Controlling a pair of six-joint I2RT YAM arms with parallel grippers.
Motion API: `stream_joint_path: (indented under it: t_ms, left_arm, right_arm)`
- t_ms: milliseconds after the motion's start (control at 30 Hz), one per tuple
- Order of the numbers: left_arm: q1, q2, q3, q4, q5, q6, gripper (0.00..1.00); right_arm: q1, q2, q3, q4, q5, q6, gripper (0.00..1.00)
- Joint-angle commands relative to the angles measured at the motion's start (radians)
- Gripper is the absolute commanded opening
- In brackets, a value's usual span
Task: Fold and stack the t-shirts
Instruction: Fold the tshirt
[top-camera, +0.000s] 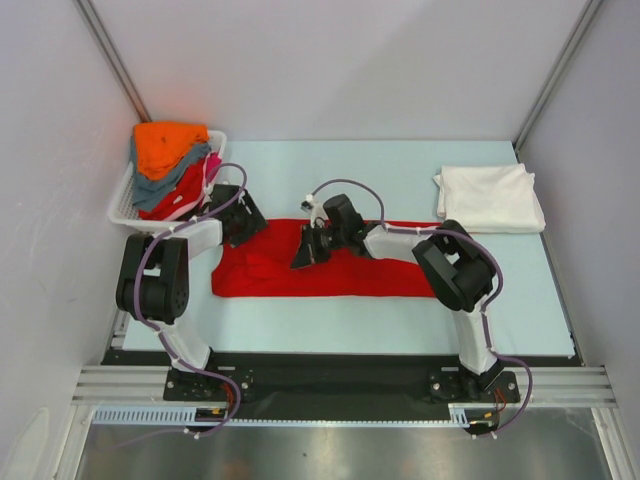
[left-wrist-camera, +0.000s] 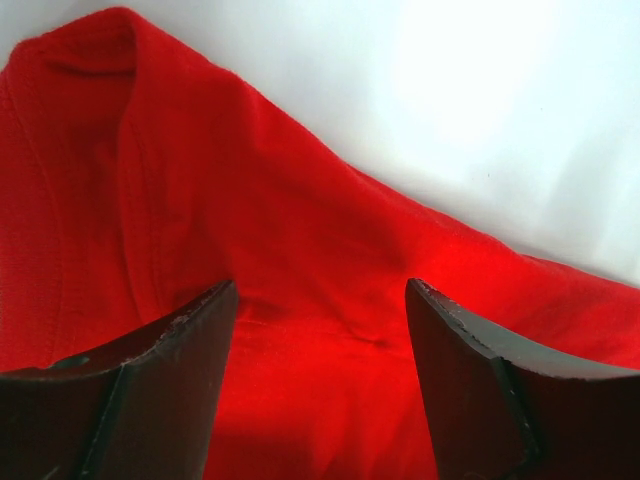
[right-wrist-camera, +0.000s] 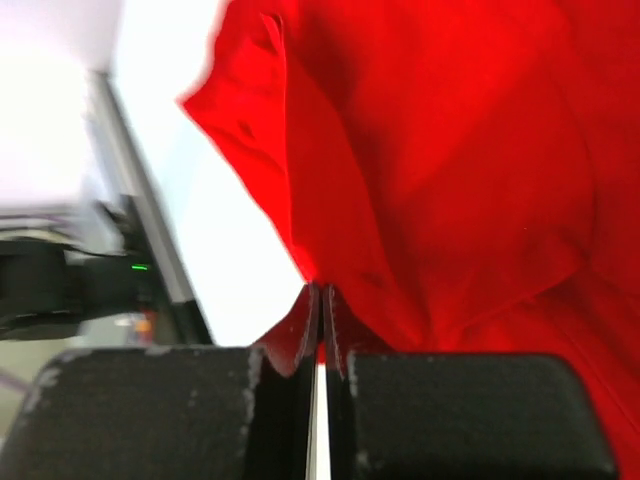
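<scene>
A plain bright red t-shirt (top-camera: 330, 275) lies as a long band across the middle of the table. My right gripper (top-camera: 305, 250) is shut on a fold of its cloth near the middle; in the right wrist view the jaws (right-wrist-camera: 320, 288) pinch the red cloth (right-wrist-camera: 450, 150), which rises from them. My left gripper (top-camera: 243, 225) stands open over the shirt's left end, with red cloth (left-wrist-camera: 250, 200) showing between its spread fingers (left-wrist-camera: 321, 285). A folded cream-white t-shirt (top-camera: 490, 198) lies at the back right. Orange (top-camera: 168, 143), grey-teal (top-camera: 160, 180) and red-with-pink (top-camera: 185, 190) t-shirts are piled in the basket.
The white mesh basket (top-camera: 122, 205) stands at the back left, close behind the left arm. Grey walls close in the table on three sides. A black rail and metal frame run along the near edge (top-camera: 330, 375).
</scene>
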Motion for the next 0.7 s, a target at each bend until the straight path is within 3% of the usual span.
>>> stream_joint_path:
  t_ms: [0, 200, 333, 433, 600, 667]
  left_arm:
    - [0.005, -0.002, 0.036, -0.005, -0.008, 0.007, 0.74]
    - [0.006, 0.0, 0.039, -0.008, -0.007, 0.012, 0.74]
    - [0.006, -0.006, 0.037, -0.01, -0.007, 0.016, 0.74]
    - [0.006, -0.009, 0.036, -0.012, -0.005, 0.024, 0.74]
    - [0.006, -0.02, 0.034, -0.012, 0.001, 0.032, 0.74]
    - [0.006, -0.023, 0.034, -0.01, 0.004, 0.035, 0.74]
  right_arm:
    - [-0.027, -0.005, -0.02, 0.123, -0.244, 0.15, 0.02]
    - [-0.093, 0.05, -0.085, 0.337, -0.391, 0.366, 0.05]
    - [-0.131, 0.084, -0.114, 0.505, -0.425, 0.497, 0.38]
    - [-0.151, 0.106, -0.117, 0.548, -0.431, 0.514, 0.5]
    - [-0.157, 0.12, -0.109, 0.562, -0.439, 0.483, 0.56]
    - [-0.154, 0.1, -0.111, 0.517, -0.415, 0.396, 0.56]
